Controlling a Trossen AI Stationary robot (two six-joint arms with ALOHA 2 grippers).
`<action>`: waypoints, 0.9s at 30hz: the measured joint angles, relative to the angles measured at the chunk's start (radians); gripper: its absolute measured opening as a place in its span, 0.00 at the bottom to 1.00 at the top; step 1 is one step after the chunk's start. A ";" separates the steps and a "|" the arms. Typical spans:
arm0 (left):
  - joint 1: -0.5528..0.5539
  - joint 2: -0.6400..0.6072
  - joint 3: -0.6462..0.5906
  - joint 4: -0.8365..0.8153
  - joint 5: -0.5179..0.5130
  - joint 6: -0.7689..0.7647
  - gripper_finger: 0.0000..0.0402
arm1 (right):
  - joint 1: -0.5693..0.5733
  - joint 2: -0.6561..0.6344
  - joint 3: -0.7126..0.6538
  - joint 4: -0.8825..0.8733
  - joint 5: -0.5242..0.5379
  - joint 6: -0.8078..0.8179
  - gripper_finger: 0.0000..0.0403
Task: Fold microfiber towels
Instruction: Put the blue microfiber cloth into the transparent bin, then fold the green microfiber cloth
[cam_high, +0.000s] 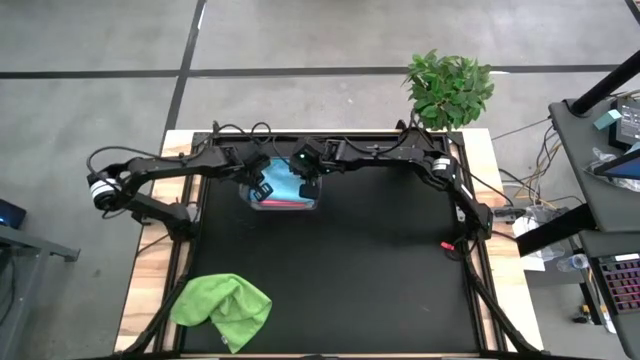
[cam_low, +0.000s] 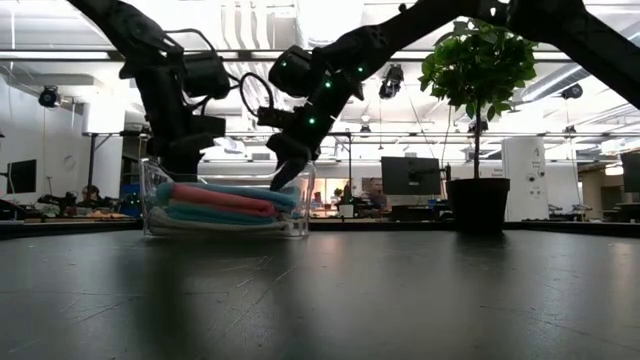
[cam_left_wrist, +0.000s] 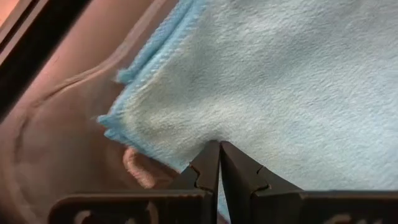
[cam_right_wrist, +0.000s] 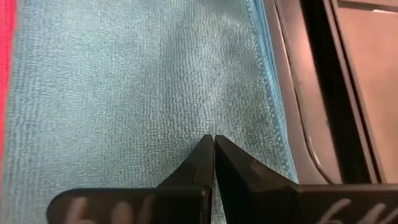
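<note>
Folded towels are being kept in the clear plastic tub (cam_high: 284, 203) at the far middle of the table (cam_high: 380, 280): a light blue towel (cam_high: 284, 182) is lying on top, a pink towel (cam_low: 222, 198) is showing just under it, and paler layers are lying below these in the low view. How many are stacked there cannot be told exactly. The lime green towel (cam_high: 222, 309) is lying crumpled at the near left corner of the table, well apart from the tub, so it is judged that at least this one is not yet folded.

Both arms are being held over the tub. The left gripper (cam_left_wrist: 219, 148) is clenched, its tips pressing on the blue cloth near one corner. The right gripper (cam_right_wrist: 213, 142) is clenched too, touching the same blue surface near its edge. Nothing is being grasped by either, as far as can be seen.
</note>
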 joint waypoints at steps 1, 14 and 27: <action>0.000 0.003 0.001 0.001 0.000 0.000 0.00 | 0.000 0.000 0.000 -0.008 0.000 -0.002 0.02; 0.000 -0.019 0.020 -0.006 -0.001 -0.001 0.00 | 0.000 -0.013 -0.002 -0.016 0.005 -0.028 0.02; -0.197 -0.195 0.087 0.000 -0.006 -0.083 0.00 | 0.078 -0.241 -0.110 -0.037 0.002 -0.005 0.02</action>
